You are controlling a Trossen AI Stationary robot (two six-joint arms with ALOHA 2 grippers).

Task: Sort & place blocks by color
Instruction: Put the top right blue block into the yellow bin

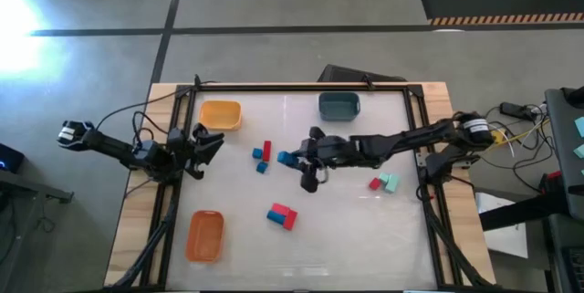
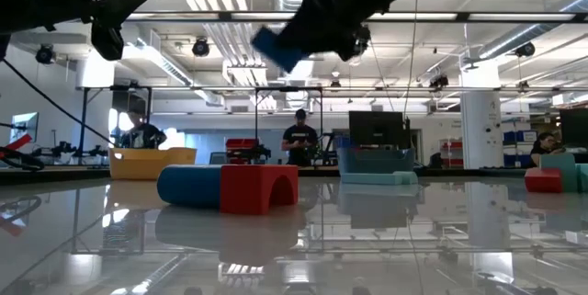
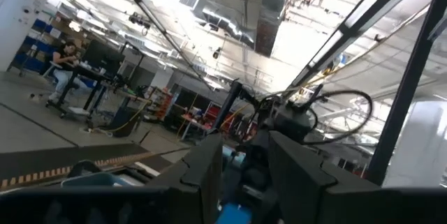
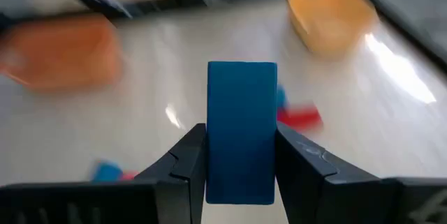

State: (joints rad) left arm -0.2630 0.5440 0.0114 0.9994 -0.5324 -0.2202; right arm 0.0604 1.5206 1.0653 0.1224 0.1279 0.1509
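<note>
My right gripper (image 1: 297, 160) hangs over the middle of the table, shut on a blue bar block (image 4: 241, 130) that is lifted clear, as the low view shows (image 2: 280, 47). On the table lie a red block (image 1: 267, 150) with two small blue ones (image 1: 260, 160) beside it, a red and blue pair (image 1: 283, 215) near the front, and a red block (image 1: 375, 183) touching a mint block (image 1: 391, 182). My left gripper (image 1: 208, 141) moves, part open, at the left edge, raised, beside the yellow tray. My right gripper pinches the blue bar block between its two fingers (image 4: 183, 161), one on each long side face (image 4: 216, 154). The bar lies across the fingers and sticks out past their tips. It is lifted clear of the table (image 2: 280, 47).
The yellow tray (image 1: 220, 115) sits at the far left, the dark teal-grey tray (image 1: 338, 105) at the far middle, the orange tray (image 1: 204, 235) at the near left. A black frame (image 1: 420, 138) rims the table. People stand in the room behind (image 2: 299, 139).
</note>
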